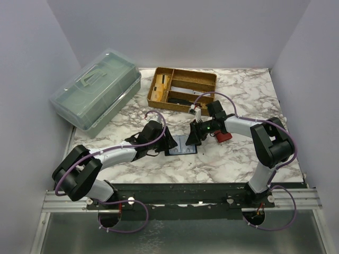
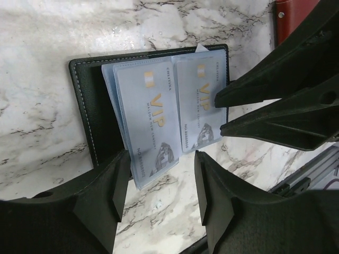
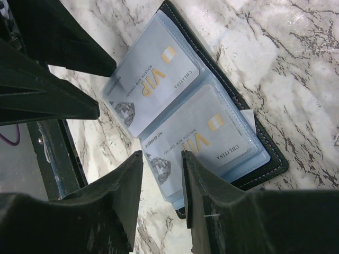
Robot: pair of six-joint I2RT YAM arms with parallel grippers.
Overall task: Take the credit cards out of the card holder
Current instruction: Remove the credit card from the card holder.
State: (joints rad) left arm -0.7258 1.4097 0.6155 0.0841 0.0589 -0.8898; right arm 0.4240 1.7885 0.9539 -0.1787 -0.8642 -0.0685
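The black card holder (image 1: 181, 147) (image 2: 87, 100) (image 3: 270, 151) lies open on the marble table between both arms. Its clear sleeves hold pale blue credit cards marked VIP: one (image 2: 148, 119) (image 3: 159, 79) on the left page, one (image 2: 198, 100) (image 3: 206, 137) on the right. My left gripper (image 1: 170, 143) (image 2: 161, 185) stands open at the left card's free end, with the card's end between its fingers. My right gripper (image 1: 190, 136) (image 3: 161, 169) is open too, its fingers straddling the end of the right card without pinching it.
A red object (image 1: 223, 136) (image 2: 288, 21) lies just to the right of the right gripper. A wooden divided tray (image 1: 183, 87) stands at the back, and a clear green lidded box (image 1: 98, 90) at the back left. The two grippers' fingers nearly meet over the holder.
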